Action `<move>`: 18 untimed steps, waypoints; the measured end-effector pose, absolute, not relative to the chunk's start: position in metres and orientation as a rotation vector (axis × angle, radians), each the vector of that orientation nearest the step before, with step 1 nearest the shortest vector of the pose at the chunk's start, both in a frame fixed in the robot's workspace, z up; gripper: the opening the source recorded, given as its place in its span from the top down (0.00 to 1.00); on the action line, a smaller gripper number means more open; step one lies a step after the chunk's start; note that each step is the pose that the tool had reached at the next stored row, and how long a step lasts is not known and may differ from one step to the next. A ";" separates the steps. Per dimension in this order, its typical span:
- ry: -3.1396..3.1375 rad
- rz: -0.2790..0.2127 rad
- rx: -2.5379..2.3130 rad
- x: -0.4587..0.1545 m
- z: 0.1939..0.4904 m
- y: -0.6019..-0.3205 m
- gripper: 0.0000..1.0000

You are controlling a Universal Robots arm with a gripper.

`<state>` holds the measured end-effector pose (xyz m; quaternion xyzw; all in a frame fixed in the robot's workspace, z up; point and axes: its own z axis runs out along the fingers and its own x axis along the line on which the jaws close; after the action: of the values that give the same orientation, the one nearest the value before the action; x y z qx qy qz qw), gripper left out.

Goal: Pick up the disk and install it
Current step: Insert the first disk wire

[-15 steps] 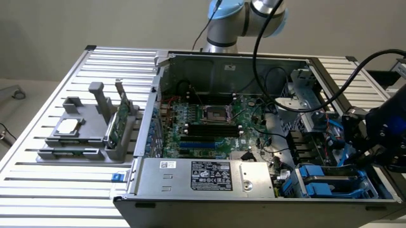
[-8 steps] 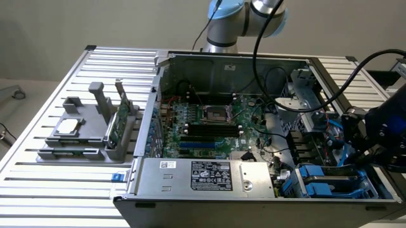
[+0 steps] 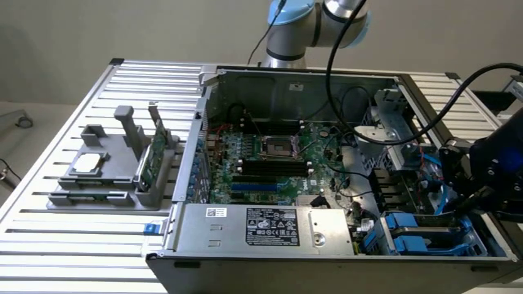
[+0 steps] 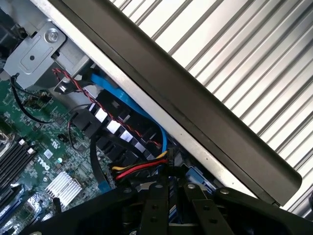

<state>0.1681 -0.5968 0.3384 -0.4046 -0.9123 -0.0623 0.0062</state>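
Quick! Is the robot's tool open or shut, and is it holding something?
Tool: nearly shut; cannot tell whether it is holding anything; it sits inside the computer case.

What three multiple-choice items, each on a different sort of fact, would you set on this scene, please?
1. Where is the tool relative to the computer case?
A. Outside it, at the exterior view's left.
B. At its end on the exterior view's right.
C. High above its middle.

2. What colour are the plastic drive carriers in the case's corner?
A. Blue.
B. Red.
C. White.

3. What state is the case in?
A. Closed on all sides.
B. Standing upright with its panel on.
C. Lying open, its motherboard showing.

Answers:
1 B: the tool shows dark against the bays at that end.
2 A: the carriers are plainly blue against the grey metal.
3 C: the green board and its slots lie uncovered.
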 end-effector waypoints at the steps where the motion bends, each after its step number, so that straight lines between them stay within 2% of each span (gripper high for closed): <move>1: -2.853 -0.194 -1.266 0.168 0.338 -0.597 0.84; 18: -2.813 -0.190 -1.287 0.161 0.342 -0.597 0.84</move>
<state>0.1613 -0.5973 0.3425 -0.4151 -0.9074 -0.0613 0.0213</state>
